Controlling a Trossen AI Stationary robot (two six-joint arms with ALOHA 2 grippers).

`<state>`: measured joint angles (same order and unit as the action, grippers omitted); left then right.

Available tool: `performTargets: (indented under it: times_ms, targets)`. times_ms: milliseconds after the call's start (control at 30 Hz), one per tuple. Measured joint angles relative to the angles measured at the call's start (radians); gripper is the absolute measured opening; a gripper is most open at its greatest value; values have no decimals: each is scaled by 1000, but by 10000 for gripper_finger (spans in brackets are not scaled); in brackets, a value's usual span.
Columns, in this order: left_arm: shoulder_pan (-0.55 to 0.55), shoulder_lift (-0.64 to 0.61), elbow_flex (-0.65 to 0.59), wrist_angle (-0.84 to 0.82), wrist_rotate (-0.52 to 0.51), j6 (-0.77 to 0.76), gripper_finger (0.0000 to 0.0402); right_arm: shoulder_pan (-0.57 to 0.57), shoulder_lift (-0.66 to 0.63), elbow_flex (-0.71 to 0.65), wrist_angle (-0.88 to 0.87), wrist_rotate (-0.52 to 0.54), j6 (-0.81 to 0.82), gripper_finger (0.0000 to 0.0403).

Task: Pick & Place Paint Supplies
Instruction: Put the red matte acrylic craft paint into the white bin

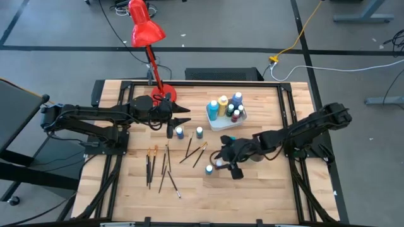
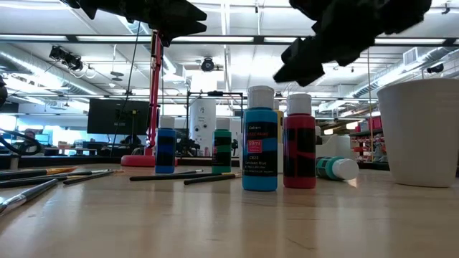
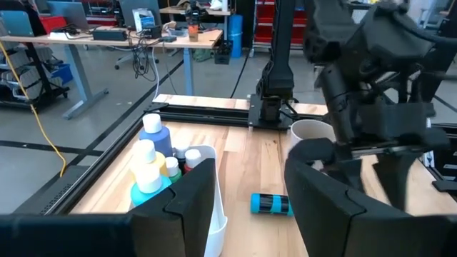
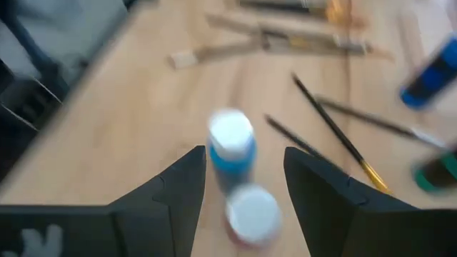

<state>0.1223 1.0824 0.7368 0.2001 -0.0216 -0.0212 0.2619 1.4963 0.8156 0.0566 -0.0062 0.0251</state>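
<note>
While the right gripper [image 4: 243, 178] hovers with fingers apart, a red bottle [image 4: 251, 213] and blue bottle [image 4: 230, 146] stand between them below; brushes [image 4: 335, 139] lie beyond. Left gripper [image 1: 180, 115], open, waits near the lamp [image 1: 148, 38].

My worktop [image 1: 265, 183] is pale wood in a dark frame. On it stands a red lamp [image 1: 163, 94] at the far edge. A white tub [image 1: 225, 120] full of bottles sits right of centre, with a white cup [image 1: 228, 140] just in front. Two small bottles [image 1: 180, 132] stand near the middle, two more [image 1: 209, 169] closer in, and one lies on its side [image 2: 337, 168]. Brushes [image 1: 165, 165] lie scattered on the near left.
</note>
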Motion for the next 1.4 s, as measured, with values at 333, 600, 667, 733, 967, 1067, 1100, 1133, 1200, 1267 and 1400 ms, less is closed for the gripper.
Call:
performTargets:
  times_ms: [333, 600, 667, 733, 967, 1067, 1100, 1133, 1200, 1267, 1400]
  targets:
    - [0, 0, 0, 0, 0, 2, 178, -6, 24, 40, -134, 15, -6, 194]
    - [0, 0, 0, 0, 0, 2, 178, -7, 98, 40, -111, 14, -17, 194]
    - [0, 0, 0, -1, 0, 2, 178, -9, 101, 40, -108, 9, -22, 192]
    - [0, 0, 0, 0, 0, 2, 178, -11, 101, 40, -105, 4, -23, 185]
    - [0, 0, 0, 0, 0, 4, 178, -30, 100, 39, -81, -36, -26, 126]
    - [0, 0, 0, 0, 0, 7, 178, -39, 87, 40, -84, -44, -34, 115]
    - [0, 0, 0, -1, 0, 7, 178, -44, 77, 40, -84, -53, -34, 115]
    - [0, 0, 0, -1, 0, 8, 178, -52, 65, 44, -87, -64, -34, 115]
    - [0, 0, 0, -2, 0, 8, 178, -66, 31, 54, -94, -68, -50, 116]
    - [0, 0, 0, -4, 0, 10, 178, -82, -13, 63, -121, -51, -90, 130]
    - [0, 0, 0, -7, 0, 10, 178, -138, -118, 79, -197, 27, -144, 136]
